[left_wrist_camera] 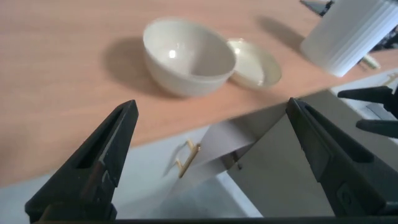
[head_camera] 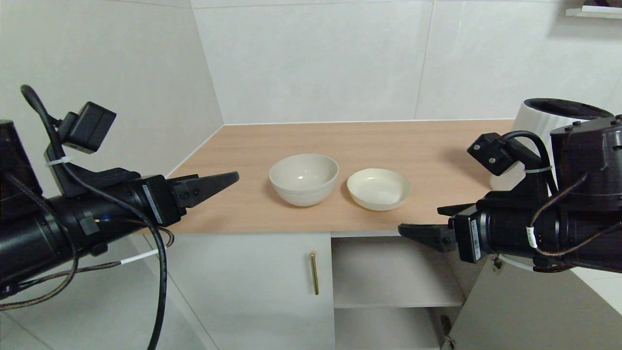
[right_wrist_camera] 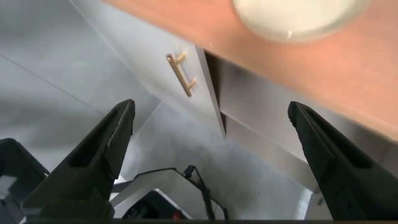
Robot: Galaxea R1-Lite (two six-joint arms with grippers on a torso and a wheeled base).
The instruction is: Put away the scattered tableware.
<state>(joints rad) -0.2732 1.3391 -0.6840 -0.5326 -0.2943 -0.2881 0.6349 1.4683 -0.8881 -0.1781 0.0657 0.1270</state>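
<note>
Black, wedge-shaped fingers (left_wrist_camera: pixel 99 162) of the left gripper (head_camera: pixel 228 181) stand spread wide with nothing between them. It hangs to the left of the deep bowl (head_camera: pixel 303 179), level with it, tips pointing toward it and clearly apart from it. In the left wrist view the bowl sits in the gap between the two fingers, farther out.

To the right of the deep bowl, nearer the robot and lower than it, the right gripper (head_camera: pixel 419 218) is likewise released, its jaws parted and holding nothing. It points back toward the bowl from just off the front edge of the wooden counter (head_camera: pixel 369 141).

The deep bowl is off-white, upright, and stands on the counter near its front edge. Just beside it on its right lies the shallow dish (head_camera: pixel 378 188), cream-coloured and also upright; I cannot tell whether the two rims touch. The dish is the nearer piece to the right gripper, above and beyond its tips.

Farther right of the deep bowl, well apart, a ribbed white container (head_camera: pixel 534 121) stands on the counter. Below the bowl is a closed cupboard door (head_camera: pixel 252 287) with a brass handle (head_camera: pixel 314 273), and to the right of that an open compartment with a shelf (head_camera: pixel 393 304).
</note>
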